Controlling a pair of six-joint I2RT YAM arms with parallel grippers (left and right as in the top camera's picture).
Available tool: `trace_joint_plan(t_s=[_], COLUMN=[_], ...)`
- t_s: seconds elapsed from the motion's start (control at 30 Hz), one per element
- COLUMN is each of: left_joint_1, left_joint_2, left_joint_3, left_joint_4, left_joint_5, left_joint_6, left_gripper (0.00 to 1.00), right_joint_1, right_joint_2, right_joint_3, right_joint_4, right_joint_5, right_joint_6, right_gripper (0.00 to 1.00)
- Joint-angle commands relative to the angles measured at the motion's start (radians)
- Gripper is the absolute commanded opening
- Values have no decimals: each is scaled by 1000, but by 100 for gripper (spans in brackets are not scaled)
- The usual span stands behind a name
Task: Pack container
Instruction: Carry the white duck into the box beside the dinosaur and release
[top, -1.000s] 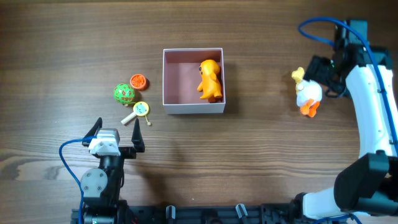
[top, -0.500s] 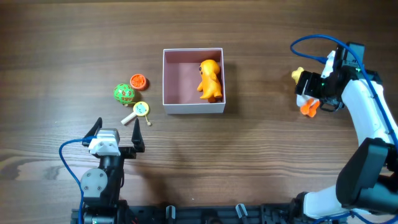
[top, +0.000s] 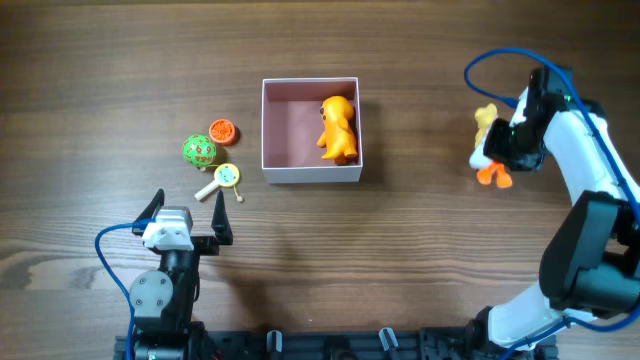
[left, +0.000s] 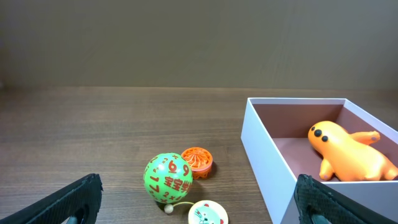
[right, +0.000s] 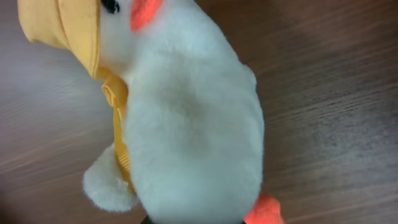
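Shows, at near left, the left claw (top: 188, 212) spread wide and empty, well above the bench (top: 100, 60), probably awaiting its turn. Next, three loose toys bunched just left of the container, likely queued for packing: one green ball (top: 199, 150), one orange disc (top: 223, 130), one yellow rattle (top: 228, 175). At centre, one white-walled container (top: 310, 173), holding one orange figure (top: 338, 128) against its right wall. At right, well apart, one plush duck (top: 487, 140) with the right claw (top: 515, 145) clenched on it. Tally: five toys, one packed, four outside.
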Motion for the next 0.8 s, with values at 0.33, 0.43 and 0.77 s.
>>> trace_joint_plan(t_s=[0.33,0.43,0.77], left_joint_1=[8,8,8], left_joint_2=[-8,-8,-8], left_joint_3=[-8,-8,-8], left_joint_4=[1,1,1], left_joint_5=[12,12,12], left_joint_6=[20,20,20], left_gripper=[100,100,100], right_joint_1=[784,878,943], right_joint_2=[-158,-131,140], right_joint_3=[269,269,269], right_joint_4=[208,258,325], right_joint_5=[110,164,121], right_joint_6=[167,233,425], right_gripper=[4,4,6])
